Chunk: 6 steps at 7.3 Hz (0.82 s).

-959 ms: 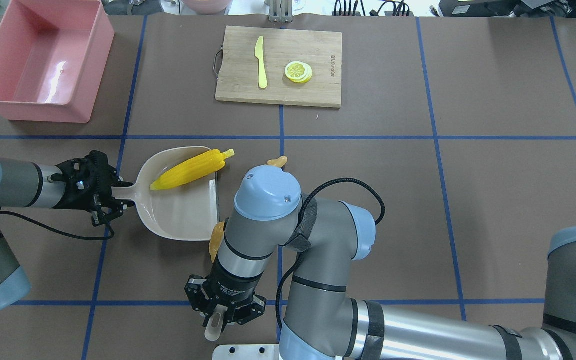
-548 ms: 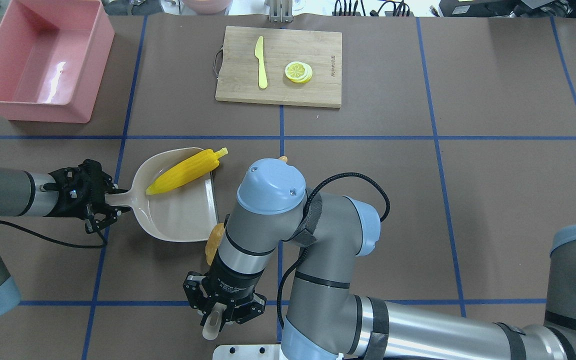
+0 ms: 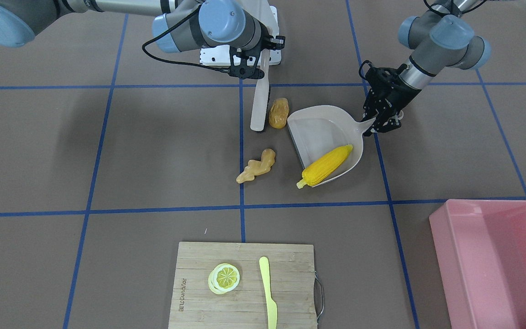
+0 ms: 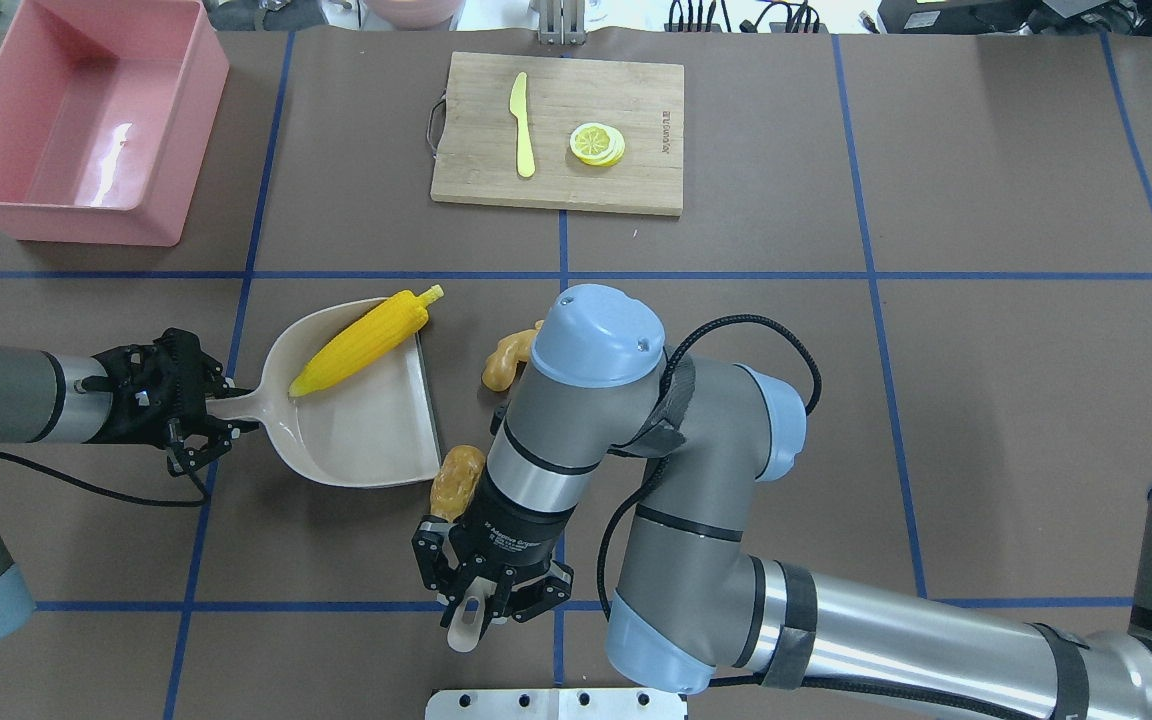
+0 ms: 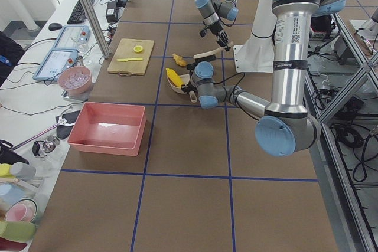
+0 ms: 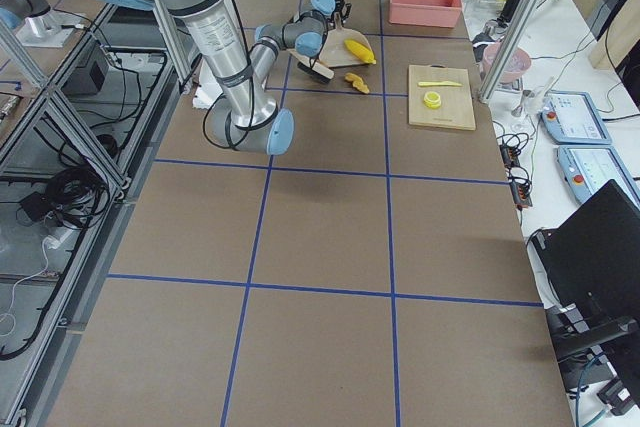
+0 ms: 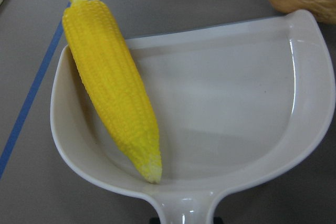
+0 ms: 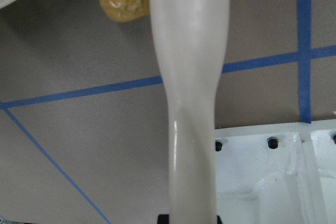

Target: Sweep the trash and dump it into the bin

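Left tool first: I had its fingers clamped tight on the handle of the beige dustpan, no gap showing between pad and handle. The pan sat flat on the counter, its straight mouth facing my right arm.

The right tool was closed just as firmly around the handle of the beige sweeper. The wrist camera showed that handle running straight up out of the grip. The sweeper's head was down at the counter.

The corn cob lay inside the pan, slanted along the far wall. Its pale tip poked out past the mouth, and its other end was tucked near the handle. The potato sat on the counter just outside the near corner of the pan's mouth, squeezed between that corner and the sweeper's head. I could not tell whether it touched either one. The ginger root was out on the counter too, a little apart from the mouth, and in the overhead view my right forearm hid part of it. The pink bin stood well apart, at the far left corner.

The left arm came in low from the left, wrist tilted steeply, with the tool pointing mostly down at the pan's handle. The right arm reached across and folded at the elbow, its wrist turned back toward the base, so the sweeper slanted away under it.
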Each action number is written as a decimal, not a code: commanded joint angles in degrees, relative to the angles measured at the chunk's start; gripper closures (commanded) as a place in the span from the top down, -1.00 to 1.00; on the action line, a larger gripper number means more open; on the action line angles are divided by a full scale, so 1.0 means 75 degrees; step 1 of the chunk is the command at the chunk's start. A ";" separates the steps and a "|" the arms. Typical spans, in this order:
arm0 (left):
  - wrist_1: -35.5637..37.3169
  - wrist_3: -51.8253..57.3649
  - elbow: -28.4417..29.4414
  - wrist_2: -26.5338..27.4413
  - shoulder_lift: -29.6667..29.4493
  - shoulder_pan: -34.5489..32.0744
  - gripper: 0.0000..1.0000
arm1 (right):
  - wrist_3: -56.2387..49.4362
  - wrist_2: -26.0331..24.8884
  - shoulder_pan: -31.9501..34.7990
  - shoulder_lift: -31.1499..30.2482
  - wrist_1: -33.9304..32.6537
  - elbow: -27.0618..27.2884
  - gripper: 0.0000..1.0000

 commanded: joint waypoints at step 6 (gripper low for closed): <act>0.0044 0.0967 -0.0269 0.0003 0.0364 0.0242 -1.00 | 0.0159 0.0604 0.0328 -0.0448 -0.0033 0.0839 -1.00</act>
